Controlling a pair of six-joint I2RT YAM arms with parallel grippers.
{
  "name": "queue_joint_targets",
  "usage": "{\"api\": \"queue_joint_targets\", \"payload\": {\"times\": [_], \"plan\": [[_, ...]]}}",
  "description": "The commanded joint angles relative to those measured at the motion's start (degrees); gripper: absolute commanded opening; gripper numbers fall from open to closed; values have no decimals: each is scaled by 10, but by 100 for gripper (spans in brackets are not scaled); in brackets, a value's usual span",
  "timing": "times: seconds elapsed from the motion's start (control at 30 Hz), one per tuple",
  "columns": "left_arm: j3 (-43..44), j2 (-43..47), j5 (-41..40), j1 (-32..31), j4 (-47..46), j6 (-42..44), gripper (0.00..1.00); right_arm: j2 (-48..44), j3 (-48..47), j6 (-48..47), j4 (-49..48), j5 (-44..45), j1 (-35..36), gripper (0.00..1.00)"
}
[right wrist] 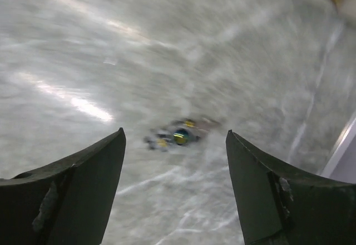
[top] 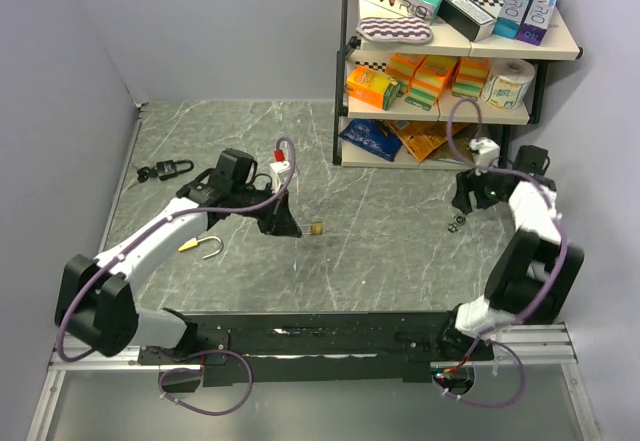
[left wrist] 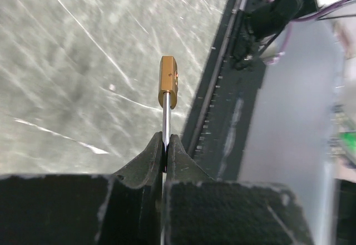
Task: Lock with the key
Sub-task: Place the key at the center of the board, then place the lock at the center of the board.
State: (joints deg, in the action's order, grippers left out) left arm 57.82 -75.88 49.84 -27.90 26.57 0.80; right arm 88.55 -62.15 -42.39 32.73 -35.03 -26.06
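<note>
Padlock [left wrist: 168, 81], brass, small: you see it edge-on in the left wrist view, a narrow golden block with squared corners and a small dark spot on the side facing the camera. Its steel shackle [left wrist: 166, 111] shows as one bright, thin rod running from the block down into the fingers.

Left gripper [left wrist: 165, 145]: closed tight on that shackle, with the brass body jutting out past the fingertips. From above, you hold it over the middle of the bench [top: 380, 261], nearer the near edge than the far one. It does not touch the surface.

Keys [right wrist: 179, 135]: a small bunch lying flat on the bench toward its right edge, in front of the shelf [top: 450, 51]. They are blurred, with a greenish spot and yellow bits visible; the shape cannot be made out.

Right gripper [right wrist: 174, 133]: fingers spread wide above the keys, nothing between them.

Second padlock [top: 205, 247]: gold body, shackle swung open, lying beside your left arm.

Black padlock [top: 170, 170]: near the left edge, with something dark attached.
</note>
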Motion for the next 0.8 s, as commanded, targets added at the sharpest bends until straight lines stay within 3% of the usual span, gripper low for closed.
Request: {"api": "queue_joint_targets", "payload": {"times": [0.0, 0.17, 0.43, 0.6, 0.77], "plan": [[33, -48, 53, -4, 5, -87, 1, -137, 53, -20, 20, -74, 104, 83], [82, -107, 68, -8, 73, -75, 1, -268, 94, -10, 17, -83, 274, 91], [62, -98, 129, -26, 32, -134, 1, -317, 100, -8, -28, -2, 554, 97], [58, -90, 128, -35, 31, -141, 1, -298, 103, -15, -67, 49, 643, 97], [59, -83, 119, -41, 31, -142, 1, -273, 97, -22, -90, 82, 696, 90]]}}
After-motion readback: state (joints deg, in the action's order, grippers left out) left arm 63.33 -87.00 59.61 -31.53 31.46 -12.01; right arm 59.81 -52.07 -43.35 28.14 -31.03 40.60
